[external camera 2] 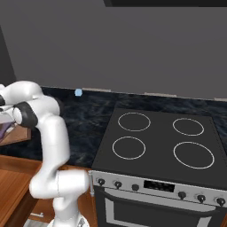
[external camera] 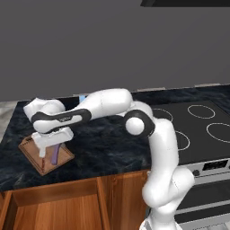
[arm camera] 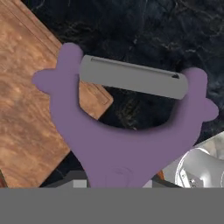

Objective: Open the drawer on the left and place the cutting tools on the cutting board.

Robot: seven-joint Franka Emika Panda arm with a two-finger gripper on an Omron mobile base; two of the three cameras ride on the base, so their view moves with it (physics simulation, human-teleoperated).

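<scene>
Currently end effector (external camera: 50,150) clamped on purple peeler (arm camera: 127,131) by handle, over cutting board (external camera: 33,155). Peeler likely light, rigid, smooth; handle grip suits.

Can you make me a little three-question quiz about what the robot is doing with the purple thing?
1. True or false: the gripper holds the peeler.
2. The peeler hangs over the: A stove, B board, C drawer.
3. What colour is the peeler's blade?

Key: 1 true. 2 B. 3 grey.
</scene>
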